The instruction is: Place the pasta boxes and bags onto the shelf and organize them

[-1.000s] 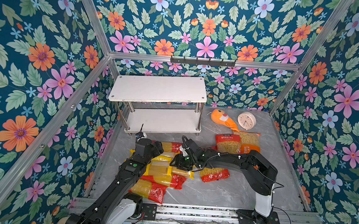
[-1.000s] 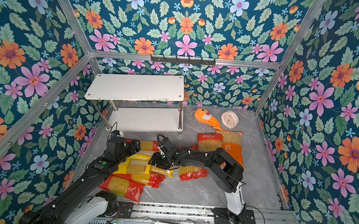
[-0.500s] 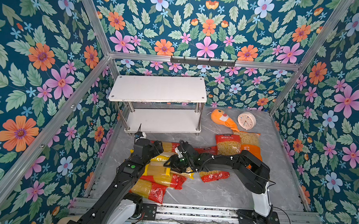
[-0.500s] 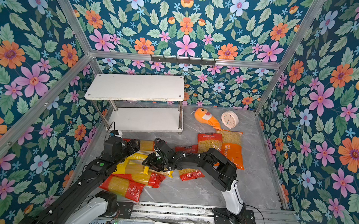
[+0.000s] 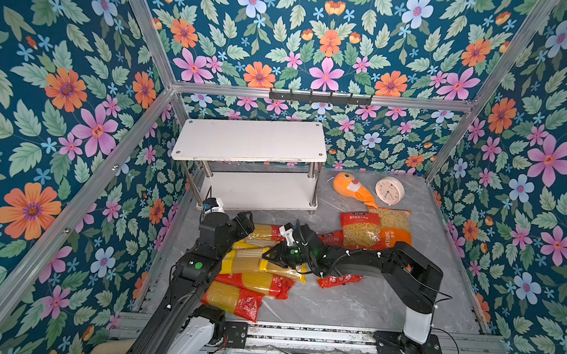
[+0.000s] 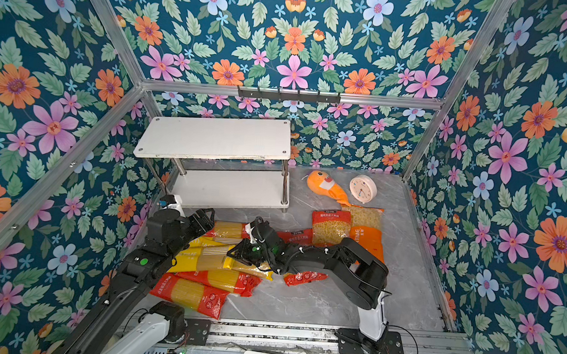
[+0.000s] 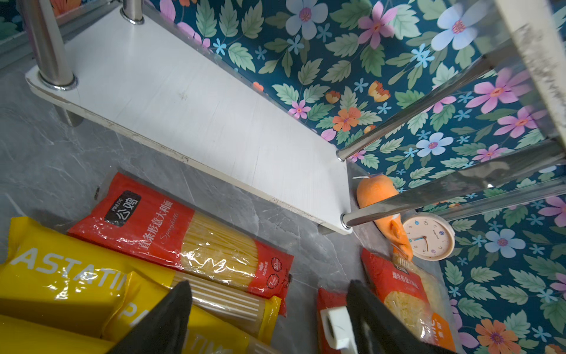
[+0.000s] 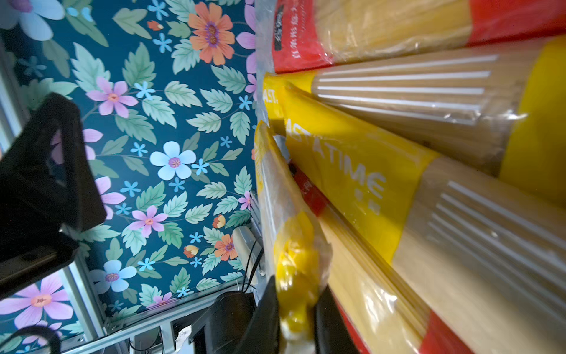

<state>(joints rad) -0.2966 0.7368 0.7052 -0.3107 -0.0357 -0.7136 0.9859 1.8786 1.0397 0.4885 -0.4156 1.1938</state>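
Tightly inside right gripper [image 8: 295,311], yellow spaghetti pack [image 8: 292,245] (end crumpled)

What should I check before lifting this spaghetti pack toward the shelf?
1. Right gripper pinching the yellow spaghetti pack by its end: ok.
2. Pack free of the pile: not ok, it lies wedged among the others.
3. Left gripper open and empty: ok.
4. Shelf boards bare: ok.
5. Route to the shelf: probably not ok, the left gripper sits between pile and shelf.
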